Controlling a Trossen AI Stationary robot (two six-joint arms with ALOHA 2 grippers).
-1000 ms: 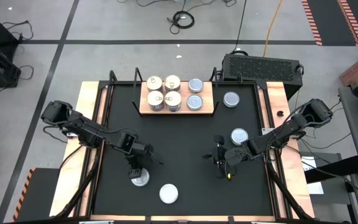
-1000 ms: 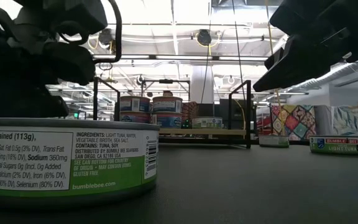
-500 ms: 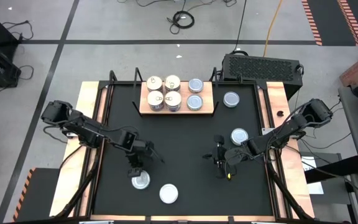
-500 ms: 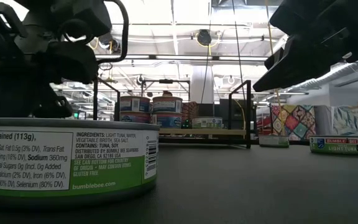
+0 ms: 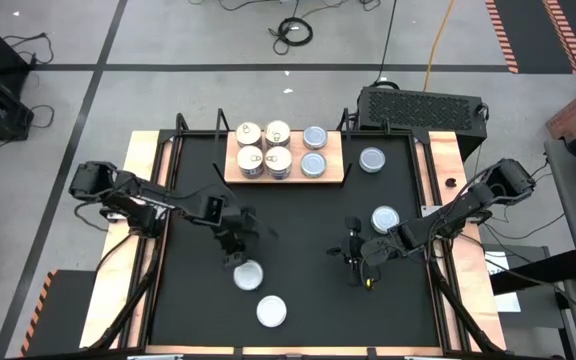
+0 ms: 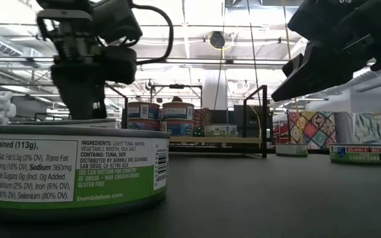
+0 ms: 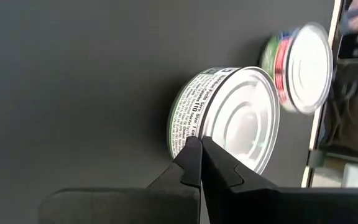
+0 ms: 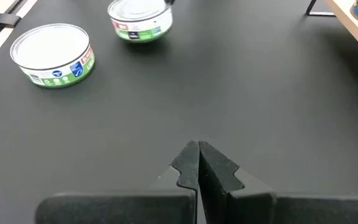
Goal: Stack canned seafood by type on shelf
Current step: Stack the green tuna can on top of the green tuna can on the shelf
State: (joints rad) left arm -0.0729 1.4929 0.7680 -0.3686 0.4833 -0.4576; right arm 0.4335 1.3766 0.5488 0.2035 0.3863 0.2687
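A: Spotted the left claw [image 5: 235, 246]?

B: Yes. Nearly shut, pinching the rim of the silver tin, low over the surface [image 5: 298, 230]. Tips sat right at the side wall of the silver tin [image 5: 249, 274], left of centre.

A: And the right claw [image 5: 354, 256]?

B: Pressed together and empty, hovering above bare surface right of centre.

A: Found the other tins?

B: Counted six on the shelf [image 5: 336, 176] at the back: four cream tins [image 5: 264, 148] grouped at its left, two blue tins [image 5: 314, 150] at its right. Saw three more loose: a white tin [image 5: 271, 311] near the front edge, a far tin [image 5: 372, 159] just beside the shelf's right end, and a right tin [image 5: 385, 218] near the right arm.

A: Judged the handling?

B: Looked stiff, sealed and dense for so small a thing, so unlikely to dent under a squeeze. Looked slippery as well, with a smooth metal wall and a glossy label. Gripped it at one edge, rim and wall between the tips, and would have kept it level. Needed the left claw open only a little, as it already was. With tips closed on the rim, could carry the tin along.
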